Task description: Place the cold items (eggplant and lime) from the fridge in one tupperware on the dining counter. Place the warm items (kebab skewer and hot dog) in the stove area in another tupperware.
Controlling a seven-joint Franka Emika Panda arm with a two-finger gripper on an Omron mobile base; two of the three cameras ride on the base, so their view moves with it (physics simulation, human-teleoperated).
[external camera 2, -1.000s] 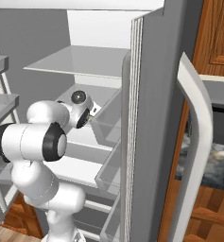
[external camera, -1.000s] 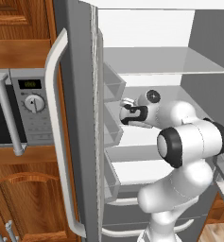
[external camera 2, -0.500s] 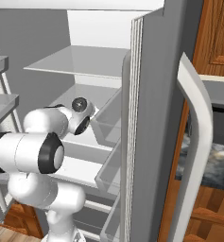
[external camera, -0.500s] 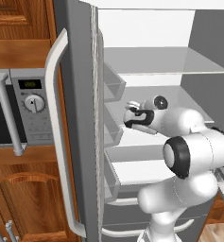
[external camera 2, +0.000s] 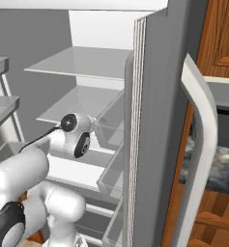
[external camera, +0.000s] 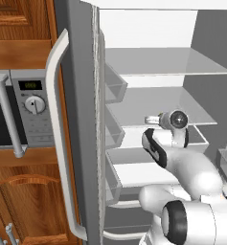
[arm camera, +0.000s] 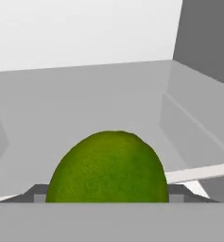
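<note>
In the hand view the lime [arm camera: 108, 165], a yellow-green ball, sits right between my gripper's [arm camera: 108, 194] two dark fingertips [arm camera: 36, 194] and fills the gap, so the gripper is shut on it. Behind it lie a glass shelf and the white back wall of the fridge [external camera: 81, 95]. From the left base camera the gripper [external camera: 151, 119] points left over the middle shelf inside the open fridge [external camera 2: 154, 120]. The eggplant, kebab skewer, hot dog, tupperware, dining counter and stove area are out of view.
Clear door bins [external camera: 113, 133] line the left fridge door close to the hand. Glass shelves [external camera: 167, 62] run above and below it. A microwave [external camera: 24, 110] sits in wood cabinets to the left. The right door with its pale handle [external camera 2: 198, 144] stands open.
The hand has swung from near the left door bins toward the middle of the fridge shelf. The elbow has dropped lower and nearer the cameras. The fridge has not shifted.
</note>
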